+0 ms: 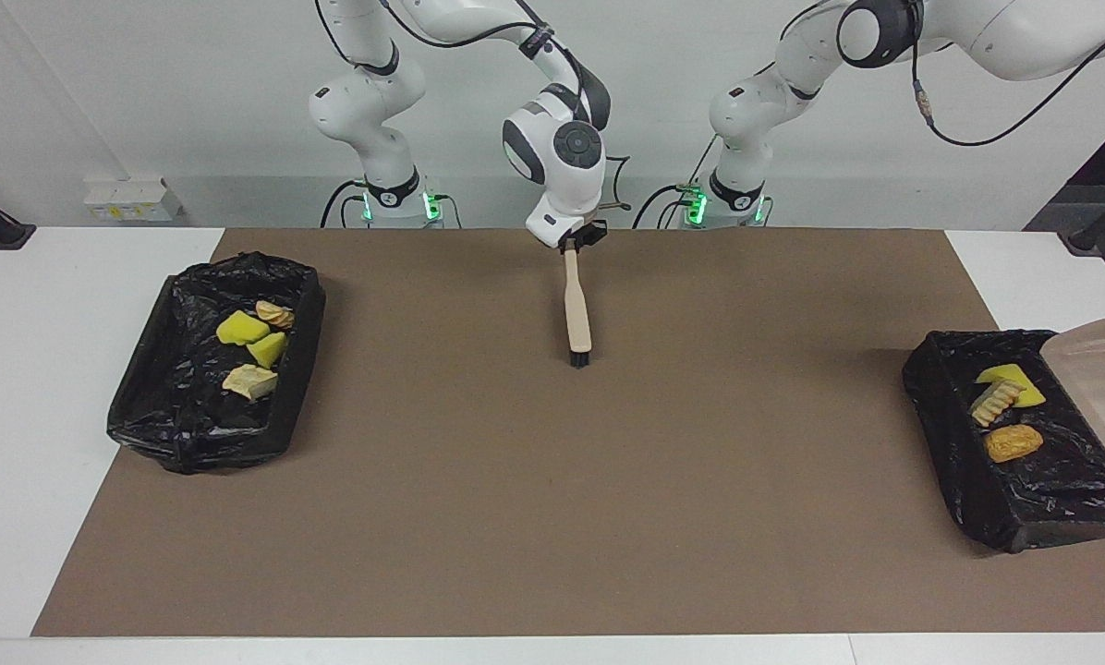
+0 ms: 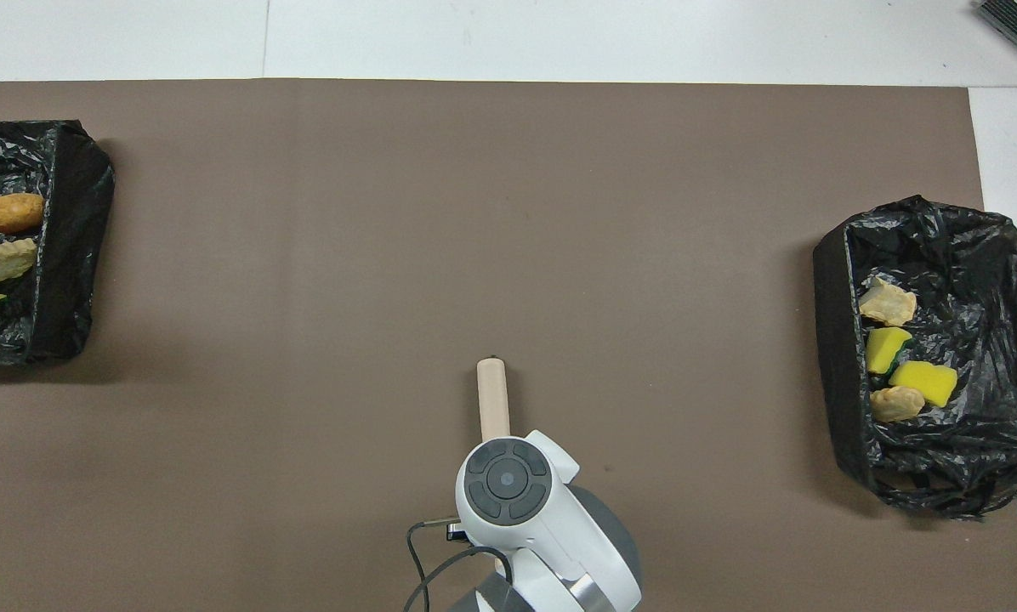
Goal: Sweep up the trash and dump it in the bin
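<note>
A brown mat (image 1: pixel 534 480) covers most of the white table (image 1: pixel 44 388), with a black-lined bin at each end. The bin (image 1: pixel 203 369) toward the right arm's end holds four scraps: two yellow sponge chunks (image 1: pixel 242 327) and two tan bread-like lumps (image 1: pixel 248 380). The bin (image 1: pixel 996 480) toward the left arm's end holds three more: a yellow wedge (image 1: pixel 1010 376), a ridged beige lump (image 1: pixel 994 403) and an orange-brown lump (image 1: pixel 1013 442). No trash shows on the mat itself, so the sweeping looks all but finished.

A beige dustpan (image 1: pixel 1099 397) hangs steeply tilted over that second bin, its tray bare. The left gripper that carries it lies outside both views; it is taken to be clamped narrowly on the pan's handle.

At the middle of the table, close to the robots, the right gripper (image 1: pixel 576 242) is closed on the end of a wooden brush (image 1: pixel 575 305), which reaches out nearly level, away from the robots, with its dark bristles (image 1: pixel 579 357) just at the mat.

The scraps look light and soft: sponge that would squash and spring back, bread that could crumble. They are best pushed low and gently with the bristles, not pinched. If one had to be picked up, its broad middle would give the firmest hold.
</note>
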Controlling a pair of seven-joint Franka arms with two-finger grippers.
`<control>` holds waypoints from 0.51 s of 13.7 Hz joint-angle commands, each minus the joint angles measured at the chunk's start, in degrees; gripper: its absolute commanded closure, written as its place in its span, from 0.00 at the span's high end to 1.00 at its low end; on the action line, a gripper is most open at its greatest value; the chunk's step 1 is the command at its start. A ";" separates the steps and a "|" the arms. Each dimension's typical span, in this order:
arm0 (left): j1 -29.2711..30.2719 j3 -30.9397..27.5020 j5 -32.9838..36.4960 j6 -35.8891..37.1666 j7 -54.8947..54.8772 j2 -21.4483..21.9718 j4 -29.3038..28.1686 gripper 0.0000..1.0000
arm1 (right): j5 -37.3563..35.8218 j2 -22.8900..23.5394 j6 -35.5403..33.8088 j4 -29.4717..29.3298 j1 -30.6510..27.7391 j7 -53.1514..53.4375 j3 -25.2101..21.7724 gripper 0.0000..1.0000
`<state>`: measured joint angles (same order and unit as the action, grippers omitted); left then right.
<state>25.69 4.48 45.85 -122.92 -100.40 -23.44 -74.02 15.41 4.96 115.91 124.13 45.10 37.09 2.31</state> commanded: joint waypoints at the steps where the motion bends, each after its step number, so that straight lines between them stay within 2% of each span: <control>1: -0.99 -0.26 1.09 0.93 -0.06 4.00 0.02 0.00 | 2.95 -0.39 1.25 1.29 -0.98 -0.27 0.06 0.22; 3: -2.47 0.88 -0.13 1.89 0.03 5.59 -1.64 0.00 | 3.31 -0.30 1.25 1.12 -1.07 -0.26 0.06 0.25; 4: -3.97 0.88 -1.71 3.81 0.03 6.21 -2.70 0.00 | 3.31 -0.21 1.25 1.03 -1.07 -0.26 0.06 0.40; 5: -5.46 0.88 -3.81 5.66 0.03 6.56 -3.23 0.00 | 3.31 -0.21 1.16 0.86 -1.07 -0.35 0.06 0.59; 6: -6.96 0.97 -6.53 7.50 0.29 6.82 -3.93 0.00 | 3.23 -0.21 1.16 0.77 -1.07 -0.53 0.06 0.97; 7: -8.36 0.97 -9.60 8.74 0.56 7.09 -4.98 0.00 | 3.22 -0.03 0.99 0.07 -0.98 -0.62 0.06 1.00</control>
<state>19.99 6.11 40.17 -116.41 -100.50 -18.19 -75.74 17.10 5.03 115.97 124.18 44.61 37.12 2.21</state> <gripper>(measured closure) 0.665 0.507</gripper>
